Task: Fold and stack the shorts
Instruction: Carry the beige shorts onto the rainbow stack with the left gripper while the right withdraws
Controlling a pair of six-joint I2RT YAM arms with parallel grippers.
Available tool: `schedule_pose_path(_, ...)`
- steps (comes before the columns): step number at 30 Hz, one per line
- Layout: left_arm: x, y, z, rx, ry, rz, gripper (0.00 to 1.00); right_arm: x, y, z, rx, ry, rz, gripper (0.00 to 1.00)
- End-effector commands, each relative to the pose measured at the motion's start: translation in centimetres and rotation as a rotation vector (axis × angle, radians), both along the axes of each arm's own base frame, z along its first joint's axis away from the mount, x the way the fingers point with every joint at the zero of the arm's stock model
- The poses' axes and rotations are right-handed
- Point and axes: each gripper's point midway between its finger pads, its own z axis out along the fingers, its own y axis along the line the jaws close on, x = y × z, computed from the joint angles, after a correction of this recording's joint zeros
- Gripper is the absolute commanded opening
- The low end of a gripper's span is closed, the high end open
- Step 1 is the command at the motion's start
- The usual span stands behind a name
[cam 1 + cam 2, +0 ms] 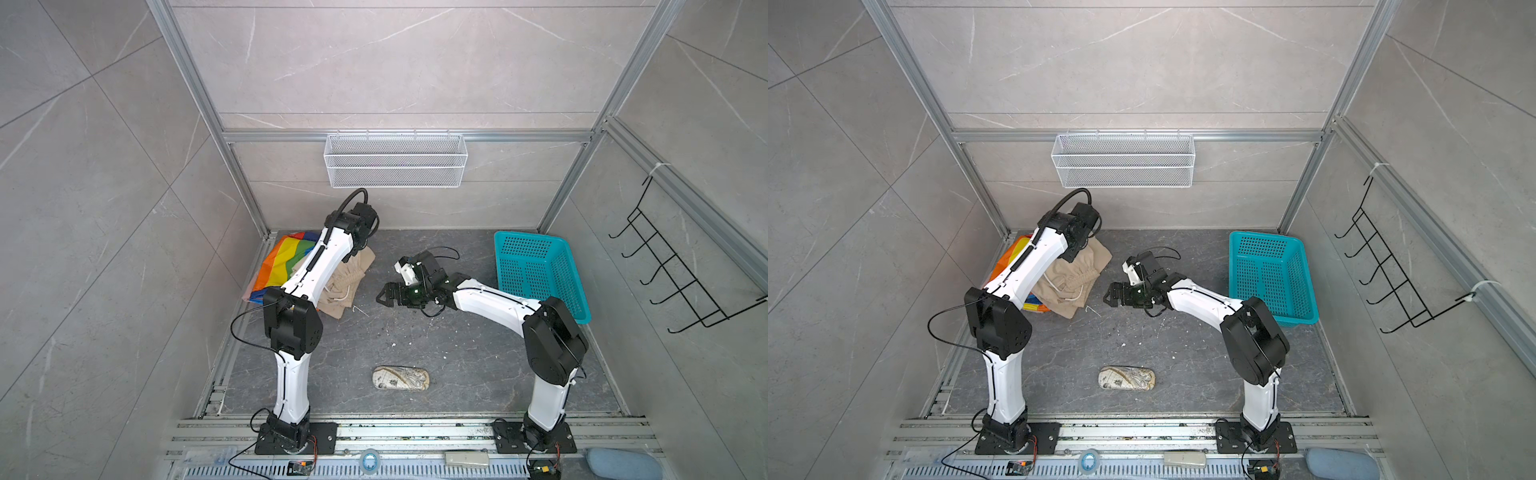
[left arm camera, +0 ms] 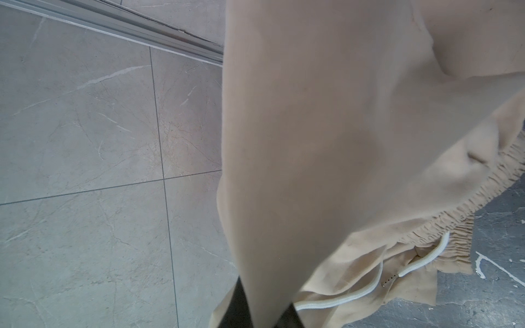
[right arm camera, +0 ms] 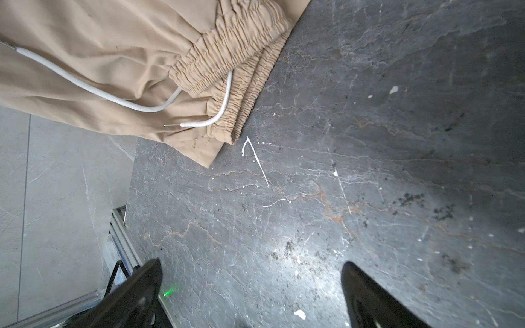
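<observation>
Left gripper [image 2: 262, 312] pinches beige shorts [image 1: 1075, 270], waistband [image 3: 227, 71] facing centre.

No words, nos. or brand marks can be read anywhere. The small pouch [image 1: 401, 378] has a busy print w/ dark lines, but it's too small to tell if any of it is letters. White marks on the dark table top [image 3: 369, 142] look like specks & scratches, not signs.
</observation>
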Motion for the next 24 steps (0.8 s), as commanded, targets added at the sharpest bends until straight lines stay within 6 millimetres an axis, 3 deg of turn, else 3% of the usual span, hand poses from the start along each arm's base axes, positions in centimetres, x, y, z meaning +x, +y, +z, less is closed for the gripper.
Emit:
schedule_pose_path(1, -0.7, 1.2, 5.0, -0.043, -0.127, 0.031, 0.00, 0.3, 0.8, 0.6, 0.017, -0.002, 0.001, 0.99)
schedule_pose_path(10, -1.4, 0.8, 8.5, -0.137, -0.192, -0.032, 0.00, 0.4, 0.9, 0.4, 0.020, -0.001, -0.001, 0.99)
schedule_pose_path(18, -2.3, 1.9, 9.5, -0.240, -0.197, -0.032, 0.00, 0.5, 1.1, 0.3, 0.025, 0.003, 0.001, 0.99)
schedule_pose_path(20, -2.3, 2.8, 9.6, -0.266, -0.201, -0.028, 0.00, 0.6, 1.2, 0.3, 0.027, 0.004, 0.001, 0.99)
schedule_pose_path(24, -1.8, 6.3, 8.9, -0.289, -0.194, 0.013, 0.00, 0.6, 1.5, 0.5, 0.046, 0.014, 0.000, 1.00)
